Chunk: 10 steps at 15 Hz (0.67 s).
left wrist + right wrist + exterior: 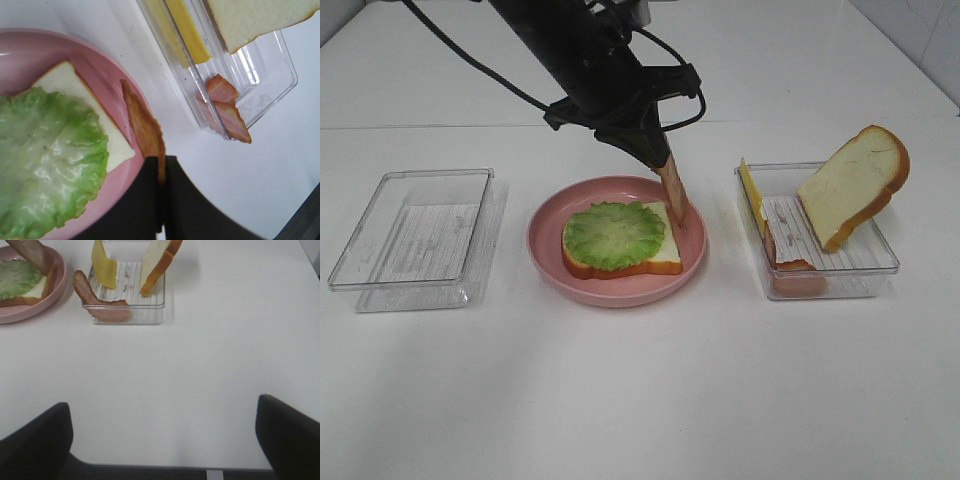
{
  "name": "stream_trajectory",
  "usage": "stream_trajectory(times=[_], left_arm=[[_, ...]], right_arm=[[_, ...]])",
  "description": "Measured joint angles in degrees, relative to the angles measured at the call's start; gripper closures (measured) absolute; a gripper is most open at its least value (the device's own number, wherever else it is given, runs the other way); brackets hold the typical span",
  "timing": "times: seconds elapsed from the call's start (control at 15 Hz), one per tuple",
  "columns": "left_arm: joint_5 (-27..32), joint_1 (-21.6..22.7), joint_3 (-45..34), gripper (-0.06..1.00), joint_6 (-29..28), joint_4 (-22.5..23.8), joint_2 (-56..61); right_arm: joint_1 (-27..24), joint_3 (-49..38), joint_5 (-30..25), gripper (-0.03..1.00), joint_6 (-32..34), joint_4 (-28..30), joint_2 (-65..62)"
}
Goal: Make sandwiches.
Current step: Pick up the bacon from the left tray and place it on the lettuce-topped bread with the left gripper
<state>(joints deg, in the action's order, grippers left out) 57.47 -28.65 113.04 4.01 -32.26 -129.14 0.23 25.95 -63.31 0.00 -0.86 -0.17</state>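
Left gripper [161, 167] pinches the upper end of a reddish-brown bacon strip [145, 125], its two dark jaws pressed tight on the meat so that the strip hangs almost upright below them. The strip's lower end sits at the right-hand inner edge of the pink plate [545, 240], just beside the bread slice [660, 250] and not yet on it. Gripping by one end looks deliberate: it should let the strip be laid down lengthwise from its free tip.

The sandwich in progress lies in the middle of the plate: one square white slice with golden crust, a ruffled lettuce leaf [615, 232] spread flat over most of it, and a bare corner of bread showing nearest the bacon. By that stack the job seems less than half done, with meat, cheese and the top slice to come.

Those parts wait in the clear right tray [840, 285]. A yellow cheese slice [750, 190] stands on edge against its near wall, a second bread slice [850, 185] leans on the far rim, and spare bacon strips [102, 307] lie at the front end, each propped where a jaw can catch an edge. A matching left tray [415, 295] sits on the other side of the plate.

The right gripper [165, 440] hangs spread wide over bare white table [175, 380], holding nothing, well apart from the tray
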Motion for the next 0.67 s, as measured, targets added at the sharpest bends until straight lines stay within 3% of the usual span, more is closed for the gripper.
stream_trajectory(times=[0.4, 0.53, 0.67], left_arm=[[-1.8, -0.1, 0.1, 0.94, 0.0, -1.7, -3.4], [-1.6, -0.1, 0.1, 0.94, 0.0, 0.1, -3.5], [-0.1, -0.1, 0.1, 0.94, -2.3, 5.4, -3.5]], right_arm=[[0.0, 0.0, 0.0, 0.01, 0.0, 0.0, 0.0], [0.0, 0.0, 0.0, 0.01, 0.0, 0.0, 0.0], [0.0, 0.0, 0.0, 0.01, 0.0, 0.0, 0.0]])
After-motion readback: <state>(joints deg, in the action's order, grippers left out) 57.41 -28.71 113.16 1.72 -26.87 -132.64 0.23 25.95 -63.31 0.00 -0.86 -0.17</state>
